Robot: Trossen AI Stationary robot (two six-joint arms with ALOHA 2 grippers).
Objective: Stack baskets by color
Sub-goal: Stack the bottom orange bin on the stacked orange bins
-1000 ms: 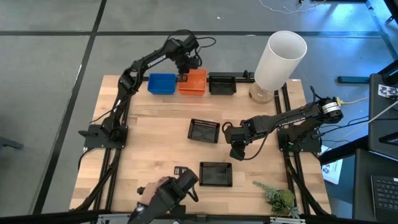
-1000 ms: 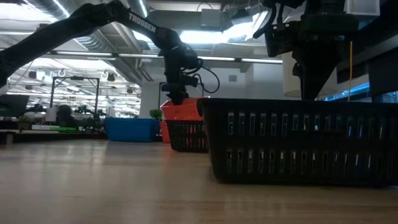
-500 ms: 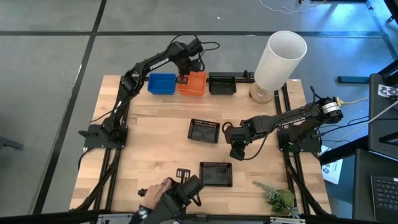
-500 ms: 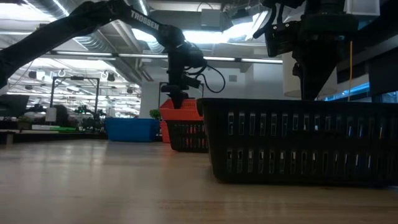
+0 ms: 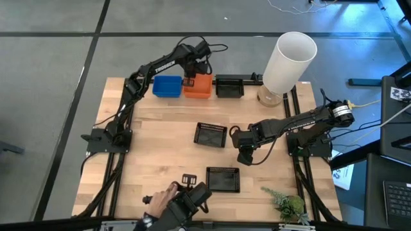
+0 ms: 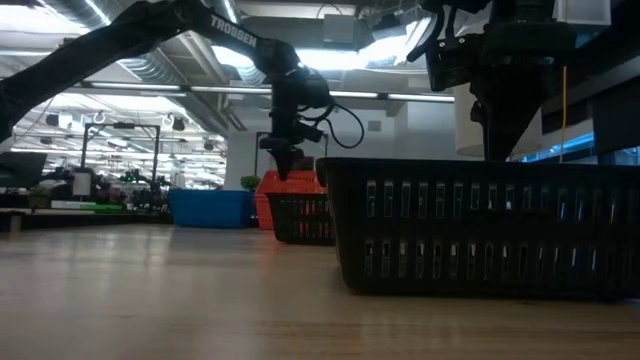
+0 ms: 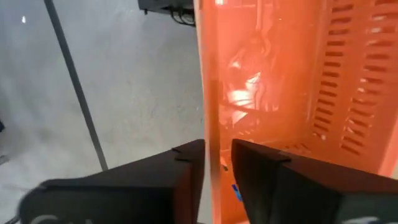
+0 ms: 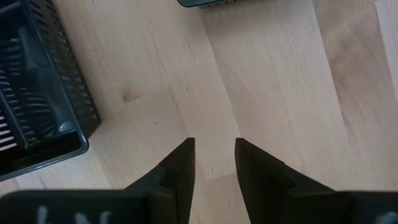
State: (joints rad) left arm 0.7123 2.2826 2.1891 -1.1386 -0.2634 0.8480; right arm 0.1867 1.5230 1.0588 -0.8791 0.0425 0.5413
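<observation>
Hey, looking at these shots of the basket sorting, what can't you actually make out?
- How many orange plastic baskets sit nested at the far edge: high view sees only the top one; low view, black basket covers them.
- Whether the left gripper grips the orange wall: its fingers straddle the rim, contact unclear.
- Near table edge: a person's hand and dark device block it.

A: How many shallow square plastic baskets show from above?

B: Five places. Beside the tall white cylinder [image 5: 289, 63] sits one black basket [image 5: 229, 86], then an orange one [image 5: 200, 85], then a blue one [image 5: 167, 86]; whether any is a stack, I cannot tell.

A: And farther from the cylinder?

B: Two more black baskets [image 5: 210, 134] [image 5: 223, 179] on the wooden table [image 5: 154, 154], plus one small green plant [image 5: 287, 204]. Two dark arms.
</observation>
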